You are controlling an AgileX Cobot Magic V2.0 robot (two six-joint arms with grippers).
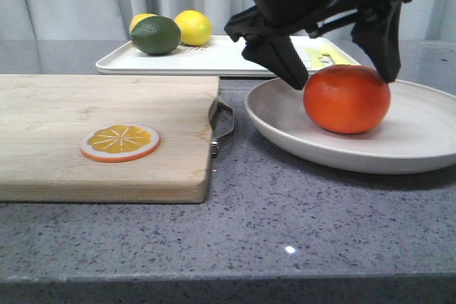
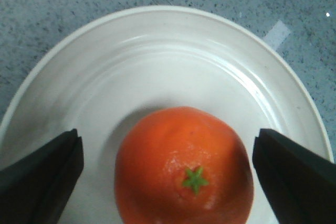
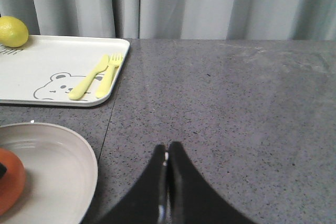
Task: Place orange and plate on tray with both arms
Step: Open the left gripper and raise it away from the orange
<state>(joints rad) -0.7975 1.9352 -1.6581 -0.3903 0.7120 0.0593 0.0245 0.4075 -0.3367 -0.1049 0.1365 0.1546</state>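
Note:
The glossy orange (image 1: pixel 347 100) sits on the off-white plate (image 1: pixel 420 137) at the right of the table. My left gripper (image 1: pixel 342 75) hangs open over it, one finger on each side of the fruit, touching neither. In the left wrist view the orange (image 2: pixel 184 169) with its green star stem lies between the spread fingers of the left gripper (image 2: pixel 167 135), on the plate (image 2: pixel 157 61). The white tray (image 1: pixel 214 58) lies behind the plate. My right gripper (image 3: pixel 168 148) is shut on nothing above bare table, right of the plate (image 3: pixel 52 171) and the tray (image 3: pixel 31 72).
A wooden cutting board (image 1: pixel 107 105) with a metal handle fills the left side and carries an orange slice (image 1: pixel 120 142). A green lime (image 1: pixel 155 35) and two lemons (image 1: pixel 193 27) rest on the tray's far left end. The tray's bear drawing (image 3: pixel 58 85) and cutlery print (image 3: pixel 100 76) face the plate.

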